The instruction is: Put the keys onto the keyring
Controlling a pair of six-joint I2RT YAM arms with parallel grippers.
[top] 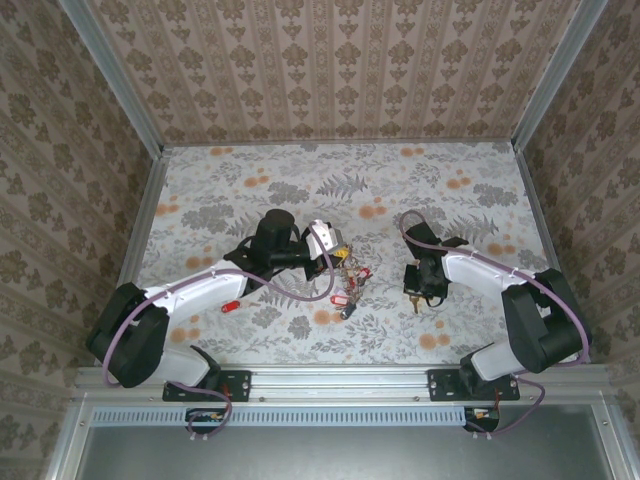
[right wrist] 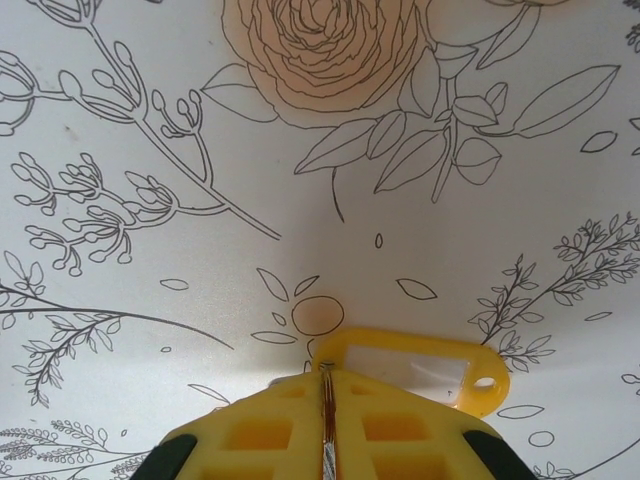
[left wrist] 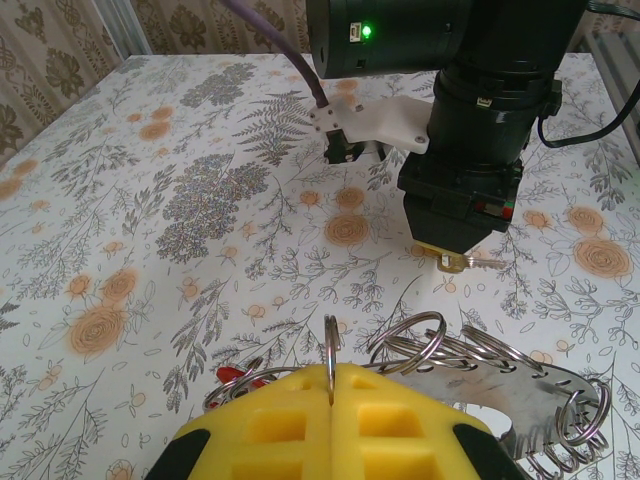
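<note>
**Keyring held up mid-table, keys hanging and scattered**
Your keyring (left wrist: 545, 400) is a flat grey metal plate strung with wire split rings. One thin ring stands upright, pinched in the left gripper (left wrist: 330, 372). Red-headed keys (top: 350, 285) cluster at it, and one red key (top: 229, 306) lies well apart on the table. A silver key (left wrist: 487, 265) with a yellow tag (right wrist: 410, 365) sits at the right gripper (right wrist: 325, 385).
</note>
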